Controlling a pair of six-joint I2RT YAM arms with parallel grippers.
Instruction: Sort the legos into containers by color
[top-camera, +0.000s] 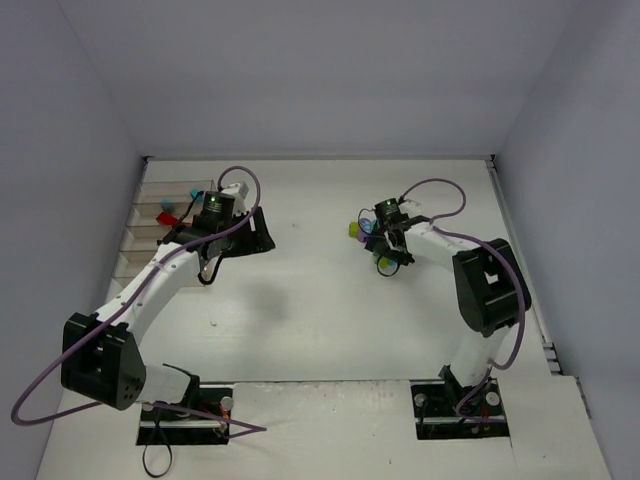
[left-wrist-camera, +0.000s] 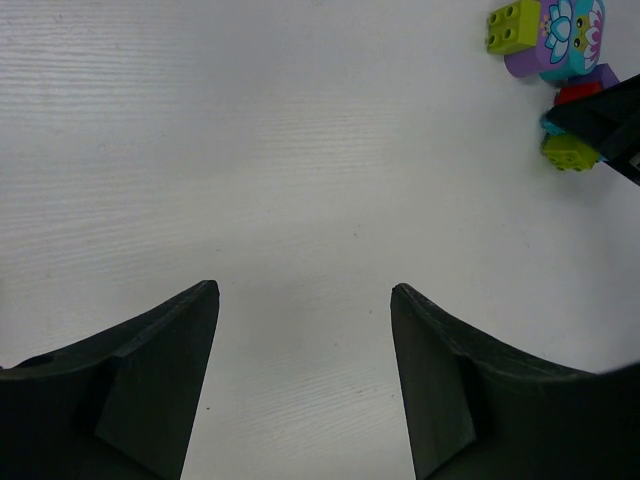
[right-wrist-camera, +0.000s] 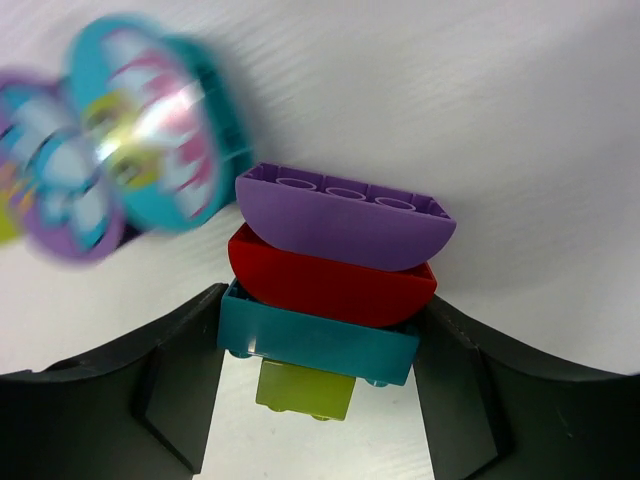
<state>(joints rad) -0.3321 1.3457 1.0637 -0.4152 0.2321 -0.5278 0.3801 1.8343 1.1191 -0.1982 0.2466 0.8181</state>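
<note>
In the right wrist view a stack of legos lies on its side: purple (right-wrist-camera: 345, 215), red (right-wrist-camera: 330, 280), cyan (right-wrist-camera: 315, 340) and lime (right-wrist-camera: 305, 390). My right gripper (right-wrist-camera: 322, 300) has both fingers pressed against the ends of the cyan brick, so it is shut on it. From above, that gripper (top-camera: 390, 250) sits over the lego cluster at centre right. My left gripper (left-wrist-camera: 305, 290) is open over bare table, nothing between its fingers; it (top-camera: 258, 235) hangs just right of the clear containers (top-camera: 150, 235), which hold a red (top-camera: 167, 217) and a cyan lego (top-camera: 195, 192).
Blurred flower-printed pieces, one cyan (right-wrist-camera: 150, 120) and one purple (right-wrist-camera: 50, 190), lie just left of the stack. The left wrist view shows a lime brick (left-wrist-camera: 513, 25) and another lime one (left-wrist-camera: 568, 152) at far right. White walls enclose the table.
</note>
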